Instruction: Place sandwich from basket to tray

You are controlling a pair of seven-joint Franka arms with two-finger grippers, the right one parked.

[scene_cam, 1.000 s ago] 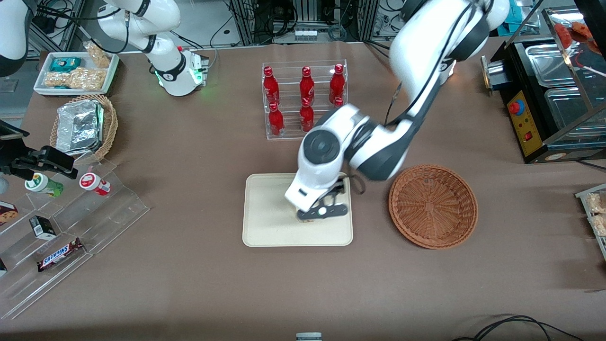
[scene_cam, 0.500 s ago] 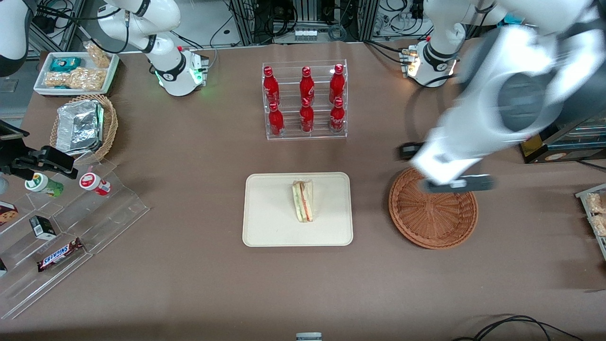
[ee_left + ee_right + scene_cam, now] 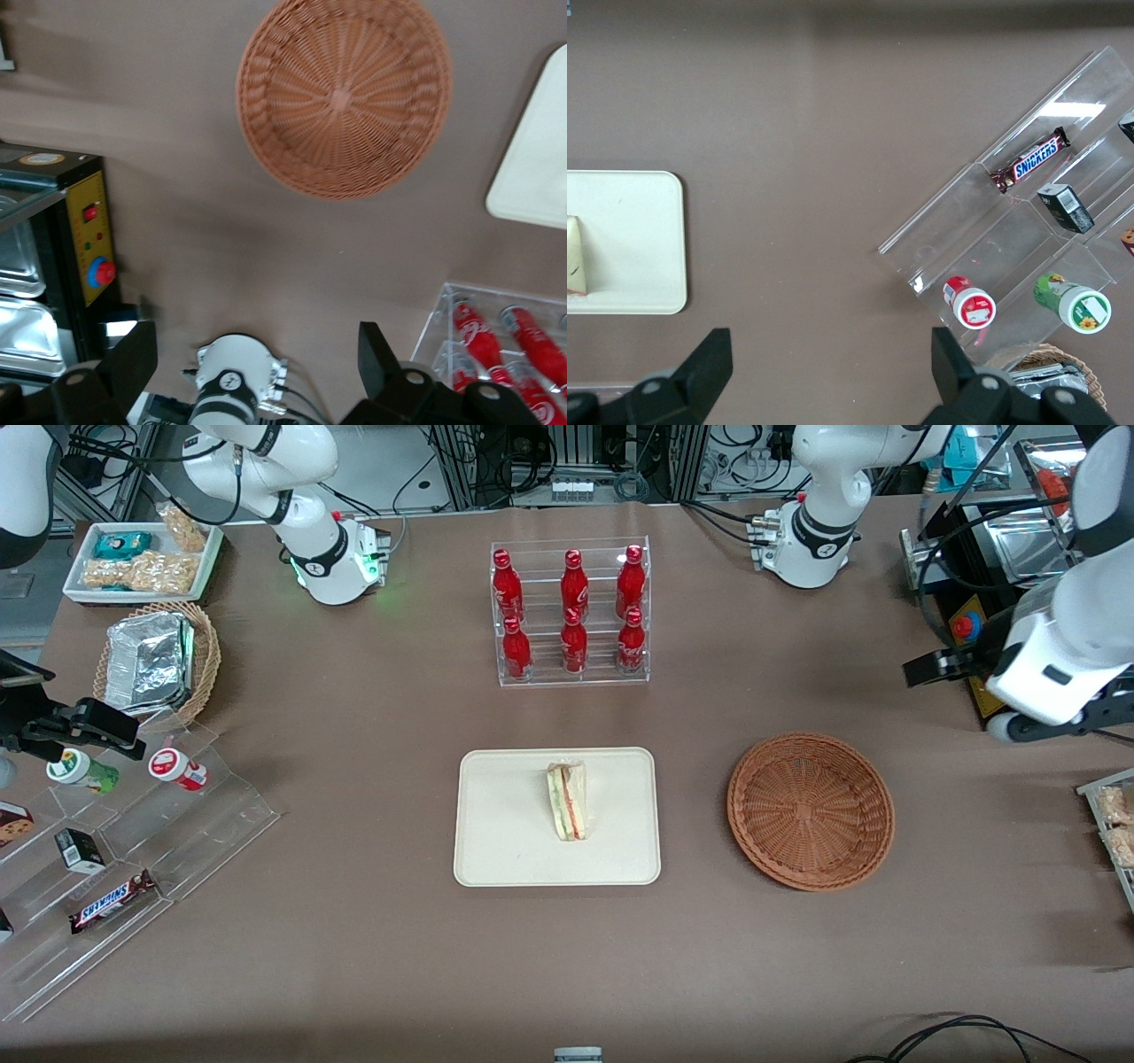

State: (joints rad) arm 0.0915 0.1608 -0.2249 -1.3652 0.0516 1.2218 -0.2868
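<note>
The sandwich (image 3: 568, 801), pale bread showing green and red stripes, is lying on the tray (image 3: 496, 841). The basket (image 3: 811, 810) is sitting beside it. The gripper (image 3: 257, 372) is hanging spread wide, high above the table, toward the working arm's end; the wrist view is showing its fingers (image 3: 376, 359).

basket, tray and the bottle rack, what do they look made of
Basket: woven wicker, reddish-brown and matte; the radial weave shows. Tray: probably plastic, smooth cream surface with a moulded low rim. Bottle rack: clear acrylic, by its see-through walls. The gripper hangs open above the table, beside the basket.
</note>
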